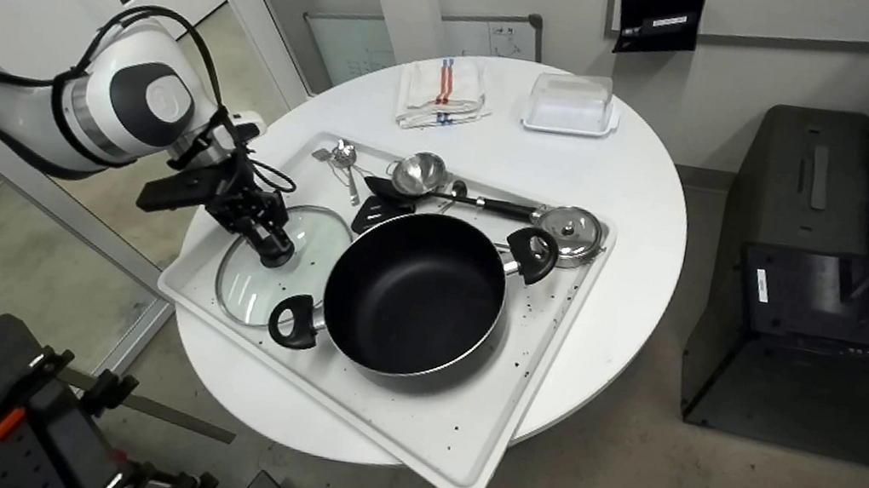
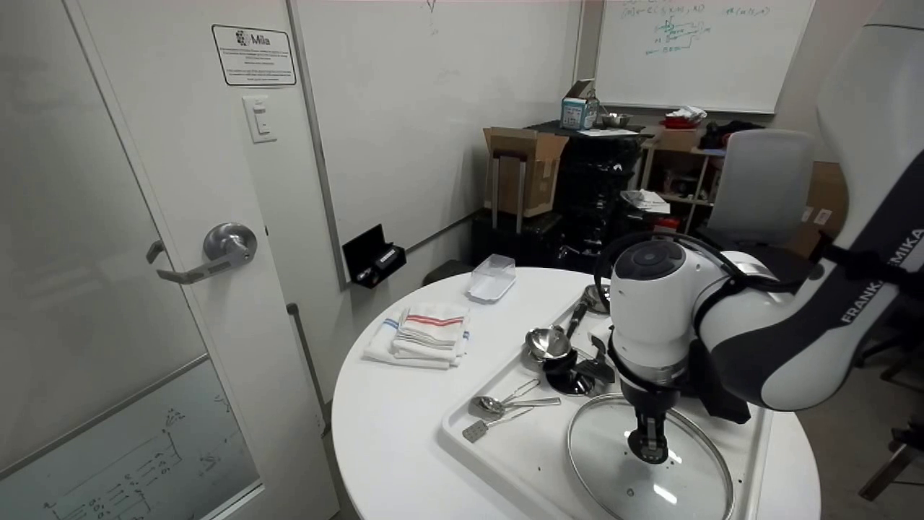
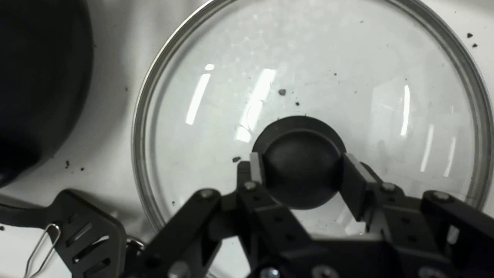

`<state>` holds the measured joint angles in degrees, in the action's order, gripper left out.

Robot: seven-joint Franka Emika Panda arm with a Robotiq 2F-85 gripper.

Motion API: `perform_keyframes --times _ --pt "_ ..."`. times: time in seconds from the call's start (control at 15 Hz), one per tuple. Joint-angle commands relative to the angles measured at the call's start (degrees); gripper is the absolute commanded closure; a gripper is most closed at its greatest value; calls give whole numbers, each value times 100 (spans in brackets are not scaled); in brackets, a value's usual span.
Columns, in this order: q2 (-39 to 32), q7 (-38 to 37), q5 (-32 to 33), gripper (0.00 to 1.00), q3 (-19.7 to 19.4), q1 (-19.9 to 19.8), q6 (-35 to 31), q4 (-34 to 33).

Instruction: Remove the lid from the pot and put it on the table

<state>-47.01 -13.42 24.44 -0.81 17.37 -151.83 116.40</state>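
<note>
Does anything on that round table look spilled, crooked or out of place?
Yes. Dark specks lie scattered on the white tray, like spilled crumbs, though I can't tell what they are. The tray also sits askew: in an exterior view, at least one corner juts past the edge of the round white table.

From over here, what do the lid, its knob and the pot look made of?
Lid: clear, glossy, likely glass; bright streaks glint and the white tray shows through. Its rim looks like shiny metal. Knob: smooth, black with little shine, so plastic perhaps, or rubber. Pot: probably metal with a dull black coating inside; a thin silvery edge shows.
</note>
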Motion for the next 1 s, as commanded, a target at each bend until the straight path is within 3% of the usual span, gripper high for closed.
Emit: perform_keyframes --times 0.0,0.4,0.47,0.6,0.8,0.93 --pt "-109 70 -226 75 -121 141 -203 -187" --pt "-191 71 -301 75 -201 216 -288 -281" --pt "-182 67 -306 25 -216 230 -284 -272" --pt "-163 59 -312 19 -243 251 -291 -256" --pt "-124 48 -303 0 -287 275 -310 -210" --pt "-98 54 -299 0 -304 281 -315 -166"
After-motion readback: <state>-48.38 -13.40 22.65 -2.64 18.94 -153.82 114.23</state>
